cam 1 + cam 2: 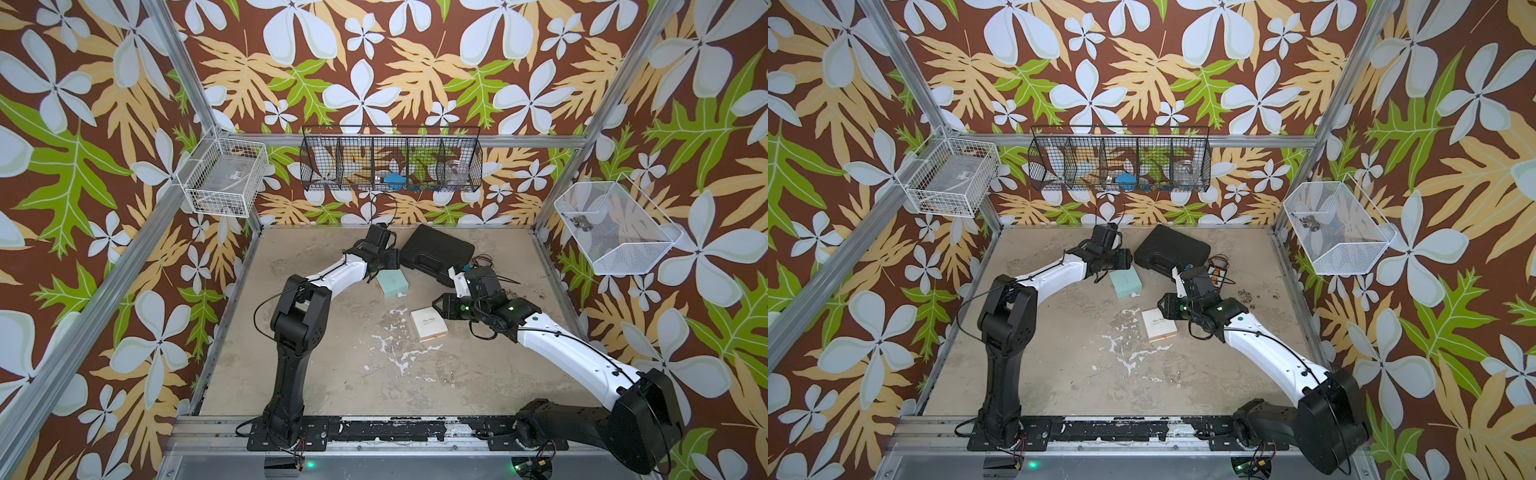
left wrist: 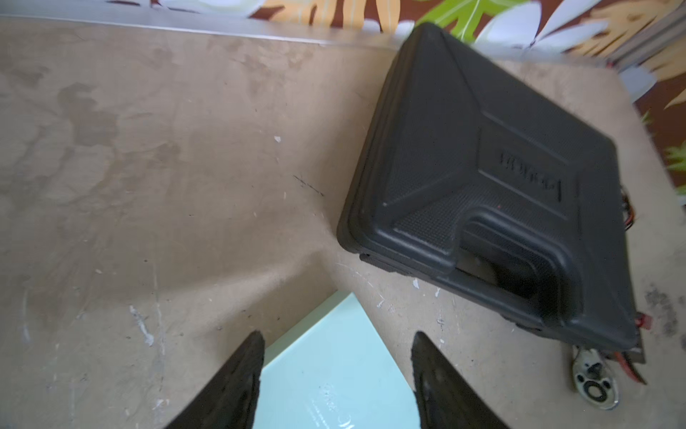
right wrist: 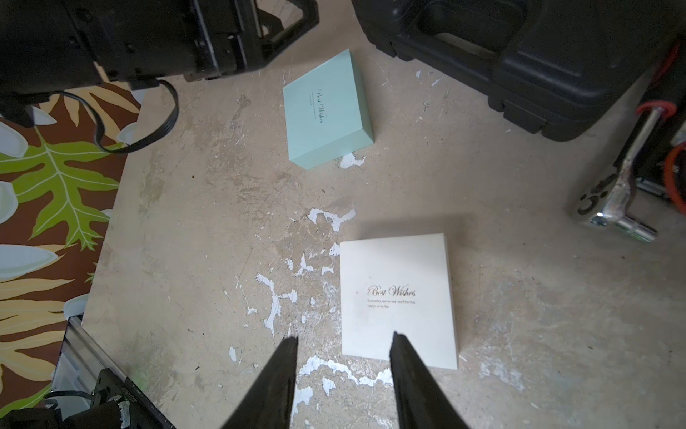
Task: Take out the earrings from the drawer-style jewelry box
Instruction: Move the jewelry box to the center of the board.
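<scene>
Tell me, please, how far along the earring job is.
Done: nothing evident; the mint box and cream box lie closed, and no earrings can be made out. In hand: nothing; the left gripper stands open over the mint box, the right gripper open at the cream box's edge. Remaining: slide a box open, lift the earrings out.
</scene>
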Robot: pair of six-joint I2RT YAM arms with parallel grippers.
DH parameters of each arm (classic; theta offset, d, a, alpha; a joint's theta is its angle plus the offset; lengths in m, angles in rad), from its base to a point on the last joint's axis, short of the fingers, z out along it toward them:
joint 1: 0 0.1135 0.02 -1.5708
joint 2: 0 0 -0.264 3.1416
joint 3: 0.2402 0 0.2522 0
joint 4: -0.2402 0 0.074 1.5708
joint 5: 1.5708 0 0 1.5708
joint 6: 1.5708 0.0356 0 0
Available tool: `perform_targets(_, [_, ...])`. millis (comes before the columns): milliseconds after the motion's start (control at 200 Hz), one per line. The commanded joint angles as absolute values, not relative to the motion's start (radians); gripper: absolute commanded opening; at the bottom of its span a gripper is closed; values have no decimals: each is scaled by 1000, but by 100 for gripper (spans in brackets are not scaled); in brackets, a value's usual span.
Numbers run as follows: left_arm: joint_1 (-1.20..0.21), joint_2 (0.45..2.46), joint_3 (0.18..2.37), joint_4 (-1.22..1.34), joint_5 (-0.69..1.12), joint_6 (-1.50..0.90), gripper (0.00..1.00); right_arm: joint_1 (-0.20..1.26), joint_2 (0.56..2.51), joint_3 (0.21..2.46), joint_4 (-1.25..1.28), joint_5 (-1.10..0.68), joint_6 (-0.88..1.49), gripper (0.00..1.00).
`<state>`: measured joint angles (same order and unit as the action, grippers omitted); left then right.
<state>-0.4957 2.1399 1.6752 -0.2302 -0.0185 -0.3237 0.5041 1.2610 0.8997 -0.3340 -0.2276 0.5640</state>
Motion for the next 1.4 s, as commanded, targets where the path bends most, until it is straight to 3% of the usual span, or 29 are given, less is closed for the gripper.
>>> perform_targets(0, [-524,2184,1739,-287,-125,-246,68,505,1245,898,-351,-208,554,45])
perform_targets(275, [-565,2317,1918,-369,-329,-218,72,505,1183,844,-385,-200,564,45])
perform_targets(510, [-591,2299,1864,-371,-287,-198,69,505,1157,813,-385,-197,567,45])
perform_targets(1056, [-588,2364,1889,-394,-293,-106,72,505,1163,811,-394,-202,552,45])
perform_targets(1396, [-586,2330,1864,-445,-310,-135,65,505,1187,825,-377,-212,549,45])
